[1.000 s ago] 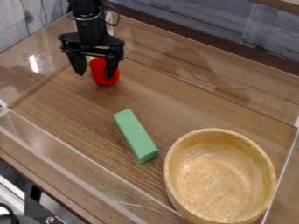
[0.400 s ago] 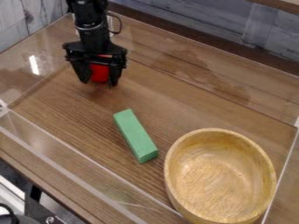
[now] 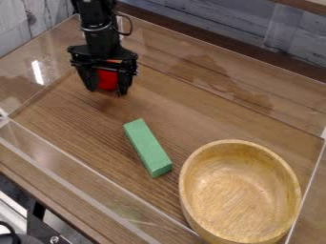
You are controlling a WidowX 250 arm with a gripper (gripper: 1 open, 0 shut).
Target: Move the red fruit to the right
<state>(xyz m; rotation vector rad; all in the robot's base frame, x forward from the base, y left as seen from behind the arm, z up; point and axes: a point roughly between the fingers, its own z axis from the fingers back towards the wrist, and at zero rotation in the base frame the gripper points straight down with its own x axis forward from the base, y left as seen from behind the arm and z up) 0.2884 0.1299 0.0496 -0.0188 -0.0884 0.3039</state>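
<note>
1. We see a wooden worktop (image 3: 242,91) with clear walls around it; its grain looks smooth, so anything small could skid if nudged rather than lifted.
2. The wooden bowl (image 3: 239,196) sits at the near right corner, well apart from the work.
3. The green block (image 3: 148,147) lies flat near the middle, between the bowl and the arm.
4. The tool (image 3: 107,78) points down at the far left, its fingers closed in on the red fruit; they seem to pinch it now.
5. The red fruit (image 3: 112,81) rests on the worktop between those fingers, far left. We judge it light, rigid and glossy, likely a hard toy, and rounded, so it may roll or squirt out. We would hold it across its widest middle, low on the body, not on the stem, which we cannot make out here.
</note>
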